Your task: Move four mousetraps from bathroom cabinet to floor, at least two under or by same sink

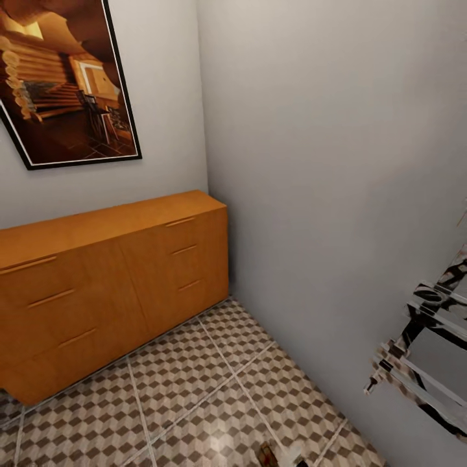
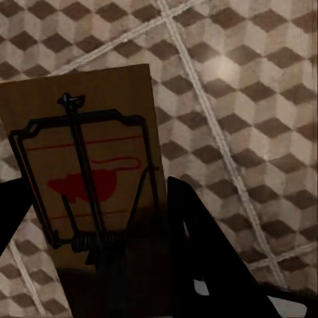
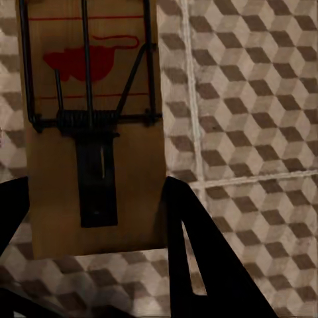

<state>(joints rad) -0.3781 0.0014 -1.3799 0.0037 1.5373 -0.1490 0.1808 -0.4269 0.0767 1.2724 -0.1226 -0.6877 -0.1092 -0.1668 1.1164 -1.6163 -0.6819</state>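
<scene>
Grey walls [image 1: 337, 162] meet in a corner at twelve o'clock in the head view, and the cabinet [image 1: 110, 285], a low orange-brown chest with two columns of drawers and slim bar handles, stands against the wall at about eight to nine o'clock. All its drawers look closed. Above it hangs a framed picture [image 1: 68, 78] of a log-walled room. At three to four o'clock a chrome towel rail [image 1: 425, 344] is fixed to the side wall. Cube-patterned bathroom floor [image 1: 194, 402] with pale grout lines spreads from the cabinet's foot toward six o'clock.

In the left wrist view, the left gripper [image 2: 99, 218] has its dark fingers [image 2: 199, 245] on either side of a mousetrap [image 2: 86, 172], a tan board with a red mouse print, a black wire bar and a coiled spring. The fingers pinch the board around its middle, and it hangs over the patterned tiles.

In the right wrist view, the right gripper [image 3: 93, 218] holds a second mousetrap [image 3: 93, 126], its fingers [image 3: 199, 252] closed on the board's edges near the end with the black plate. This trap too is above the tiled floor, not lying on it. At six o'clock in the head view a small brownish shape shows at the frame's edge, too cut off to identify.
</scene>
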